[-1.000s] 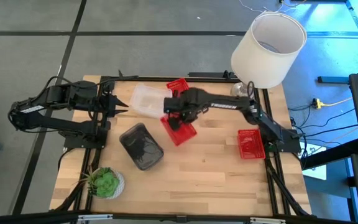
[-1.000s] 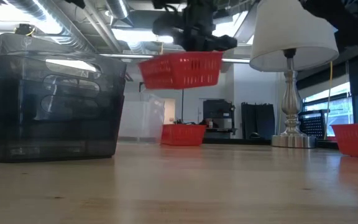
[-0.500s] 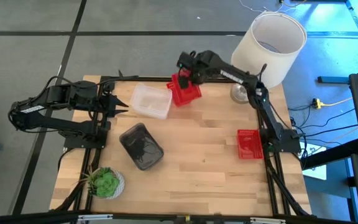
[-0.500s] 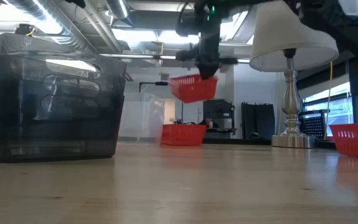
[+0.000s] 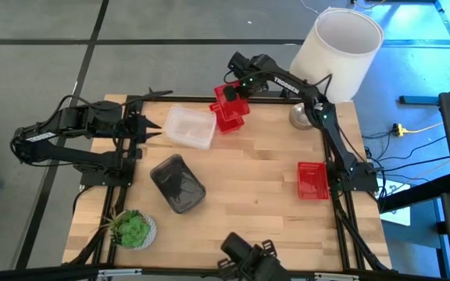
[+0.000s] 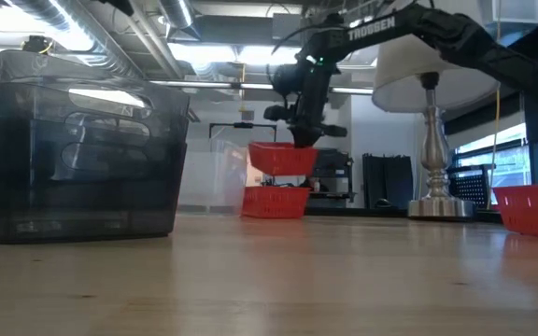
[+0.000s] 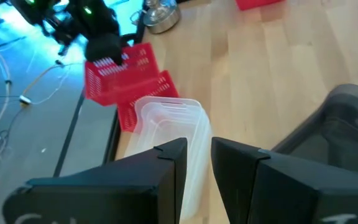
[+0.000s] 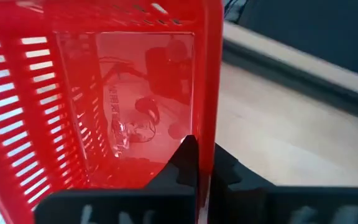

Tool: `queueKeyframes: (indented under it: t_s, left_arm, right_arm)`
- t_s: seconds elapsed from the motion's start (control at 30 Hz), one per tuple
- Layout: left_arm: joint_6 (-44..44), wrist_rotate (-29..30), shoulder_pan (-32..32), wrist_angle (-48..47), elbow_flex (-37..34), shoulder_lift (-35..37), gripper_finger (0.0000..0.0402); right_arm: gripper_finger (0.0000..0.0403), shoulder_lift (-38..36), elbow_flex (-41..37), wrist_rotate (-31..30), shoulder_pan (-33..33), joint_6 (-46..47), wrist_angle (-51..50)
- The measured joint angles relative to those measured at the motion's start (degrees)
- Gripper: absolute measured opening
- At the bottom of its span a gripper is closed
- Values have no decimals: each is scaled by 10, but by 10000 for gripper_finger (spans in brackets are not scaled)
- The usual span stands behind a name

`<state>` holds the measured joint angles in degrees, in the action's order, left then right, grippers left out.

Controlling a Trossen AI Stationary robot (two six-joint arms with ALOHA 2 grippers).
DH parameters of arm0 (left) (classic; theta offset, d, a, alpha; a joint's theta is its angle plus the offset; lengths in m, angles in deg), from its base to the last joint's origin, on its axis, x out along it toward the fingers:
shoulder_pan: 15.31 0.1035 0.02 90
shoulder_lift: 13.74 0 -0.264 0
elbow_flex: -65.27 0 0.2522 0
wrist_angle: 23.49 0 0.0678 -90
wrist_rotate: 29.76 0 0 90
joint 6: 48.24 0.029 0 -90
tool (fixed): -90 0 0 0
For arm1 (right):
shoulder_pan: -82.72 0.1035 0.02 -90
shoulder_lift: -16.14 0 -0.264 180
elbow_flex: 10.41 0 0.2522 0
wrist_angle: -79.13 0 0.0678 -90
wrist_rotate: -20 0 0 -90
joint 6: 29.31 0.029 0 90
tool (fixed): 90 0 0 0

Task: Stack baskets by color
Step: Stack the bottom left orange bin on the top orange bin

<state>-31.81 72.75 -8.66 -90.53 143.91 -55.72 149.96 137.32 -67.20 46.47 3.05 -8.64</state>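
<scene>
Overhead, right pincer [image 5: 237, 87] clamps red basket [image 5: 226, 102]; wooden table [image 5: 248, 195], lamp [image 5: 336, 55] behind.

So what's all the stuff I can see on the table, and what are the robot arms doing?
Red baskets: three. One hangs in the right gripper just above a second red basket at the table's far edge; a third red basket sits near the right edge.
Held red basket: red, lifted off the table.
Clear basket: at least one, see-through, far left part of the table.
Dark grey basket: at least one, left of the middle.
Potted plant: one, green, near left corner.
Lamp: one, white shade, silver base, far right corner.
Table: one, light wood.
Right gripper: shut on the held basket's wall.
Left gripper: waiting at the left edge, holding nothing.
</scene>
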Motion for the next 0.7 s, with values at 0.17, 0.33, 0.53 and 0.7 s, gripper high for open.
queueKeyframes:
  t_s: [0.17,0.33,0.53,0.7]
  left_arm:
    - [0,5,0,4,0,0,66]
    - [0,5,1,4,0,0,66]
    - [0,5,1,4,0,0,66]
    - [0,5,1,4,0,0,66]
  right_arm:
    - [0,10,0,5,1,-13,4]
    - [0,12,0,5,8,-14,4]
    - [0,12,0,5,24,-6,-15]
    - [0,12,0,3,42,10,-17]
